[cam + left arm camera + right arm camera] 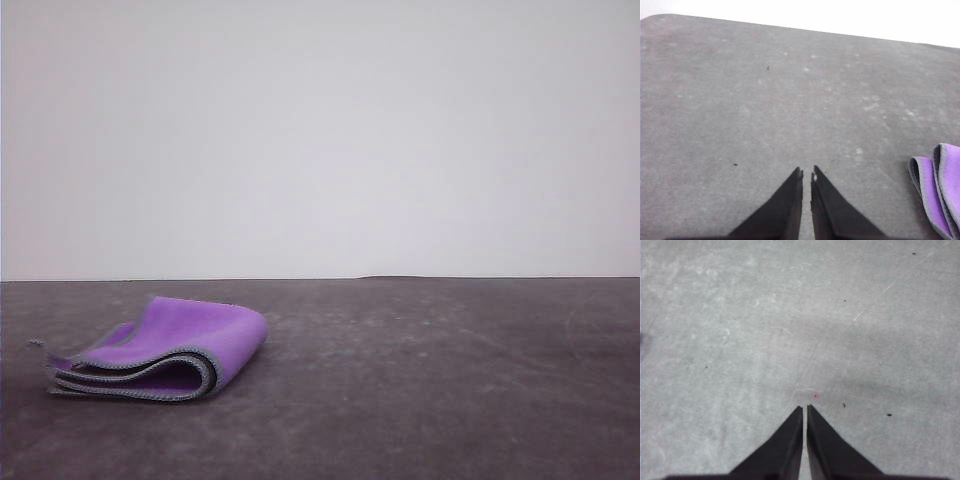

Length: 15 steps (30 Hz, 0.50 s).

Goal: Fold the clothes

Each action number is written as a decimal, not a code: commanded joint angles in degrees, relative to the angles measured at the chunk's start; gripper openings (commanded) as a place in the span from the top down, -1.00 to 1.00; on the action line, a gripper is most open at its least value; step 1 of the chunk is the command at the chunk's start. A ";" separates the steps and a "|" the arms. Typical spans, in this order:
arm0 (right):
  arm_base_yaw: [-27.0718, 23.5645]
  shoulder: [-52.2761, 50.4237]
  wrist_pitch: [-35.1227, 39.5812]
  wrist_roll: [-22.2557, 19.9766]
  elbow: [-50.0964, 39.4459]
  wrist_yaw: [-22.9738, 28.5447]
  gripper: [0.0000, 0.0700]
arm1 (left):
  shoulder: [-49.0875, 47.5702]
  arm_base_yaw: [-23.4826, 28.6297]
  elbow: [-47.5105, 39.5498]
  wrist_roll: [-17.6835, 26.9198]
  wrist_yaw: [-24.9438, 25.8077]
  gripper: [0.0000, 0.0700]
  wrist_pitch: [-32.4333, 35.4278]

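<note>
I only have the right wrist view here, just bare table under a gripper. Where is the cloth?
Observer: The front view shows the cloth lying folded on the table, on the robot's left side.
Operator: Which face shows?
Observer: Purple outside, with grey edging showing at the open end.
Operator: Is the left gripper holding it?
Observer: No. The left gripper is shut over bare table, with the cloth's edge beside it, apart.
</note>
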 commanded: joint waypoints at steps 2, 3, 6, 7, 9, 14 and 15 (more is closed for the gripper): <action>0.04 0.39 0.54 0.61 0.52 -0.02 0.98 | -0.11 -0.11 -1.16 -0.02 -0.22 0.95 -0.29; 0.04 0.39 0.55 0.62 0.52 -0.02 0.98 | -0.11 -0.11 -1.16 -0.02 -0.22 0.95 -0.29; 0.04 0.39 0.52 0.62 0.54 -0.02 0.98 | -0.11 -0.11 -1.16 -0.01 -0.22 0.95 -0.31; 0.04 0.39 0.53 0.61 0.55 -0.02 0.98 | -0.11 -0.11 -1.16 -0.02 -0.22 0.95 -0.31; 0.04 0.39 0.54 0.61 0.55 -0.02 0.98 | -0.11 -0.11 -1.16 0.00 -0.22 0.95 -0.31; 0.04 0.39 0.55 0.61 0.55 -0.02 0.98 | -0.11 -0.11 -1.16 0.00 -0.22 0.95 -0.31; 0.04 0.38 0.68 -0.50 0.54 0.17 0.98 | -0.11 -0.11 -1.16 0.00 -0.22 0.95 -0.31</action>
